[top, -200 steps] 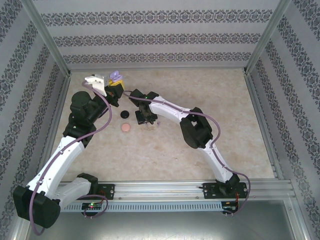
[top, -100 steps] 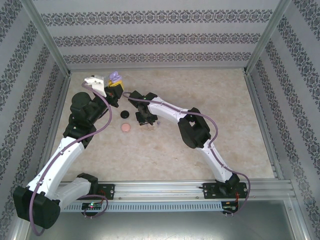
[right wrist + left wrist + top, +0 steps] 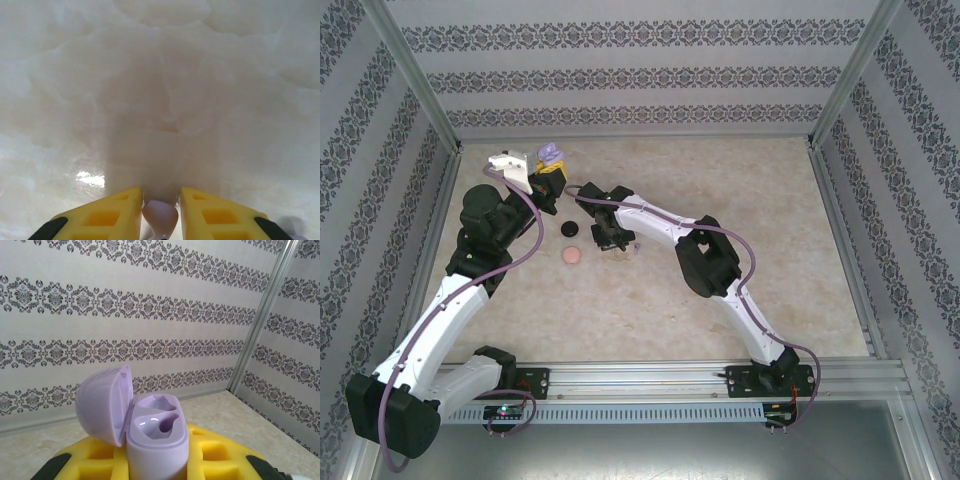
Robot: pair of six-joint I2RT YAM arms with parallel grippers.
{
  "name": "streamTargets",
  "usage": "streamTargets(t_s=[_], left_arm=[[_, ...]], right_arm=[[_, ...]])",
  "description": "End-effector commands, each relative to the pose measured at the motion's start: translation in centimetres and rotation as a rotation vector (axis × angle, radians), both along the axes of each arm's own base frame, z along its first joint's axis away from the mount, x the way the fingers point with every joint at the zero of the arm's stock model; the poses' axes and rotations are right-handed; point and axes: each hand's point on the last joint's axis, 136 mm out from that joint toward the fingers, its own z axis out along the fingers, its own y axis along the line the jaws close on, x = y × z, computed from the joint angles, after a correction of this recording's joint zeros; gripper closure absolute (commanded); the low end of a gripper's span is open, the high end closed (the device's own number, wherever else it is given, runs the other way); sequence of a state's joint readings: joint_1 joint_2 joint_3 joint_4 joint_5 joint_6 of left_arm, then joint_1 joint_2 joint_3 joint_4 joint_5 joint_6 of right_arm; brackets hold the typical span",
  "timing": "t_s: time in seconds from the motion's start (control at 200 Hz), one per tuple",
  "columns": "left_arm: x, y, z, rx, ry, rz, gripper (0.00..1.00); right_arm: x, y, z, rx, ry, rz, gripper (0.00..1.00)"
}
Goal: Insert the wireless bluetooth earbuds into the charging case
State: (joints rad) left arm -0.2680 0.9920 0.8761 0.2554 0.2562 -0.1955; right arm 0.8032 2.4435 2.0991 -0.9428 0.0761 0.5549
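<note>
My left gripper point(image 3: 548, 172) is raised at the back left and shut on the purple charging case point(image 3: 157, 440). The case stands upright between the yellow pads point(image 3: 220, 455), its lid point(image 3: 102, 405) hinged open to the left. Both sockets are empty. My right gripper point(image 3: 612, 240) points down at the table mid-left. In the right wrist view a pale purple earbud point(image 3: 160, 216) sits between the yellow fingers point(image 3: 107, 215), which press close on both sides of it. A second small purple earbud point(image 3: 637, 245) lies just to the right of that gripper.
A black disc point(image 3: 570, 229) and a pink disc point(image 3: 571, 256) lie on the marble table point(image 3: 720, 180) between the two grippers. Patterned walls and metal posts enclose the table on three sides.
The right gripper's fingers have narrowed around the purple earbud, and that arm has shifted slightly left. The left gripper and the case have not moved.
</note>
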Motion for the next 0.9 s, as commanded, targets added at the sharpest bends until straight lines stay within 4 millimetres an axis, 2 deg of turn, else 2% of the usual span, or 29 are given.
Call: streamTargets(t_s=[0.0, 0.125, 0.2, 0.495, 0.899], left_arm=[[-0.5, 0.3, 1.5, -0.034, -0.056, 0.009, 1.0], [-0.5, 0.3, 1.5, -0.037, -0.056, 0.008, 1.0], [-0.5, 0.3, 1.5, -0.04, -0.058, 0.005, 1.0], [-0.5, 0.2, 1.1, -0.051, -0.054, 0.001, 1.0], [-0.4, 0.3, 0.9, -0.055, -0.054, 0.004, 1.0]], right_arm=[[-1.6, 0.8, -1.2, -0.009, 0.038, 0.005, 0.7], [-1.7, 0.2, -1.2, -0.031, 0.038, -0.043, 0.57], [-1.9, -0.3, -1.1, -0.036, 0.036, -0.094, 0.54], [-2.0, -1.1, -1.4, -0.037, 0.041, -0.276, 0.58], [-2.5, -1.8, -2.0, -0.078, 0.066, -0.327, 0.64]])
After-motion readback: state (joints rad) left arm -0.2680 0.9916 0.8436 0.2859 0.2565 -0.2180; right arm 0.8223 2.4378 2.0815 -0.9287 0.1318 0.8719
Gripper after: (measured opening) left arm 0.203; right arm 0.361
